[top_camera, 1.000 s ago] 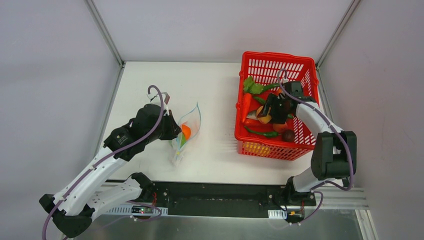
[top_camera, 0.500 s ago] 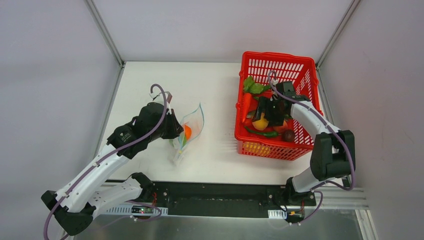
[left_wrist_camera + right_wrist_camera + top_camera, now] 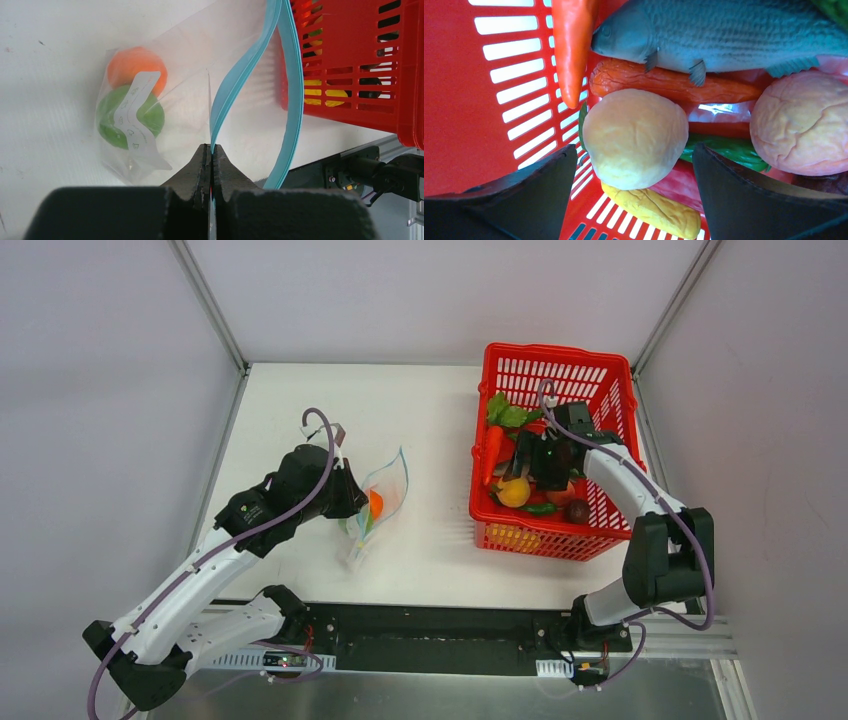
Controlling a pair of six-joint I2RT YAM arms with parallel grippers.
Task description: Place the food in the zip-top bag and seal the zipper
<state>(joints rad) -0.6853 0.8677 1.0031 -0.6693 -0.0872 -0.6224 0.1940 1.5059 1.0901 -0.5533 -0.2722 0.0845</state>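
over the last second the right hand [image 3: 533, 465] has slid toward 9 o'clock inside the red basket [image 3: 560, 348] and spread its fingers wide. in the wrist view they now stand released on either side of a pale peach ball [image 3: 634, 137], close to it but not closed on it. the ball lies toward the basket's 7 o'clock part, below a toy fish [image 3: 724, 30] and a carrot [image 3: 571, 45].

the left hand [image 3: 211, 155] has not budged: it stays clenched on one lip of the teal zipper [image 3: 235, 85]. this holds the zip-top bag [image 3: 385, 490] with its mouth open at the 9 o'clock side of the surface. an orange ball [image 3: 131, 62] and a green piece [image 3: 107, 115] are already inside.

by my judgement the next pick is lined up and the zipper is far from sealing.
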